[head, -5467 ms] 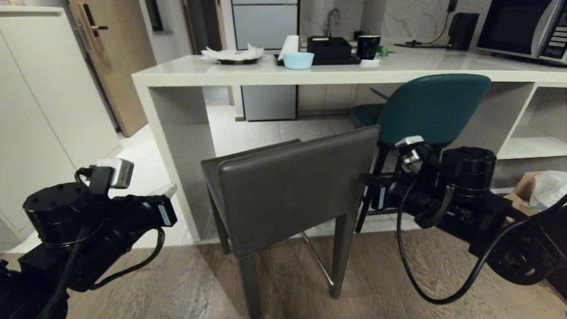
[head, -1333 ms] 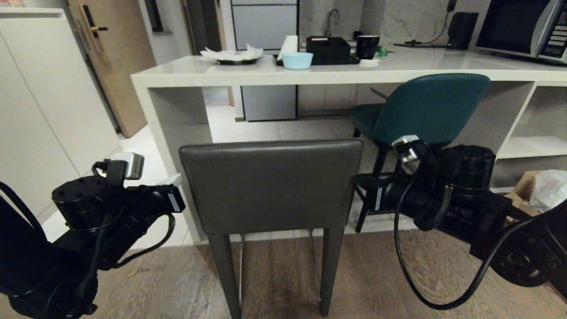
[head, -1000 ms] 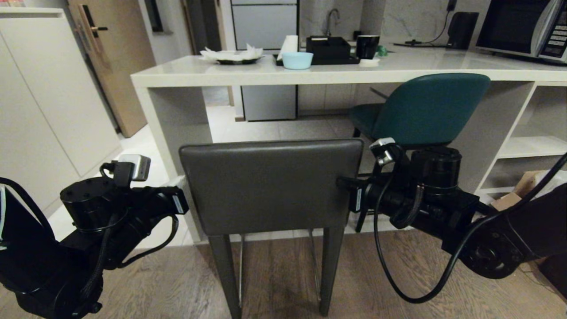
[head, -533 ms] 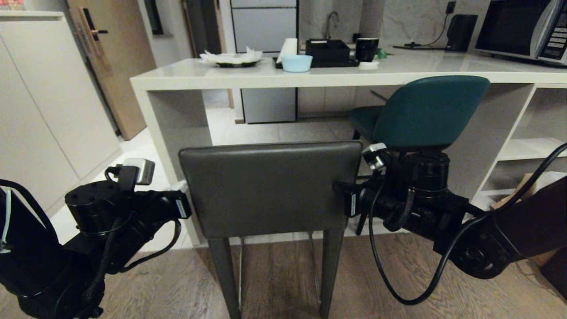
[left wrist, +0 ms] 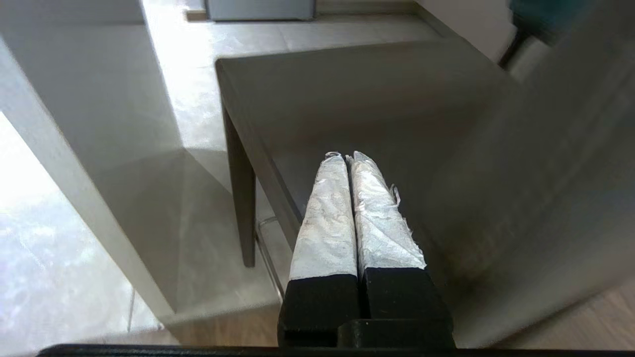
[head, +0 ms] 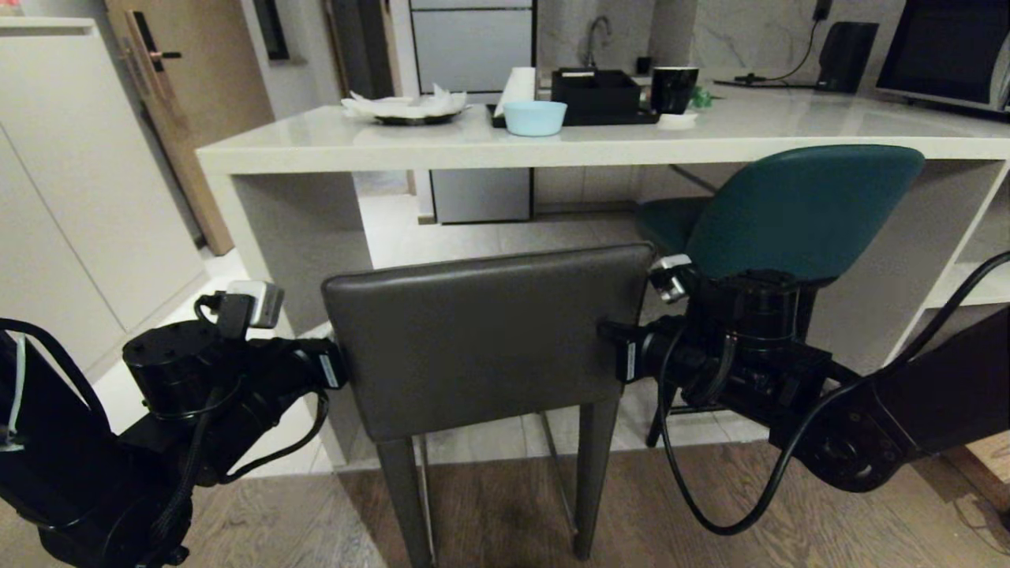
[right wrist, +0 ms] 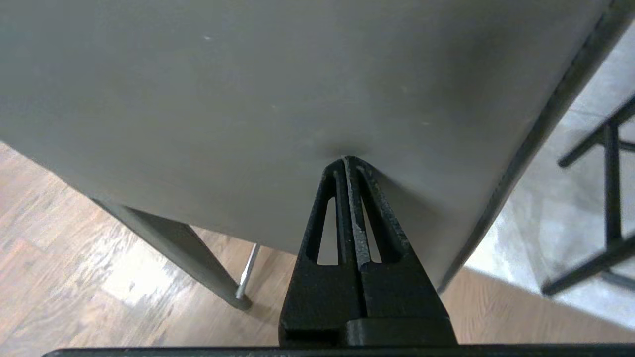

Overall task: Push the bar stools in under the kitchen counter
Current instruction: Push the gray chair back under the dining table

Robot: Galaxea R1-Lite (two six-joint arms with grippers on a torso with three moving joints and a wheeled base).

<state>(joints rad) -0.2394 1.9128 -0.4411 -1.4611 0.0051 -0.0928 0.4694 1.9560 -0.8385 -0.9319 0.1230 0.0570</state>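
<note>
With the right claw (right wrist: 346, 161) pinched together against one side of the grey stool (head: 481, 335), still short of the bench (head: 552, 146), it could twist and catch the side panel (head: 304, 244).

- A pale blue bowl (head: 534, 117) stands beside a black tray (head: 596, 93)
- A black mug (head: 673, 88) stands near them
- A plate of crumpled white paper (head: 406, 106)
- A wooden door (head: 177, 95), shut
- A microwave (head: 947, 55) at far right
</note>
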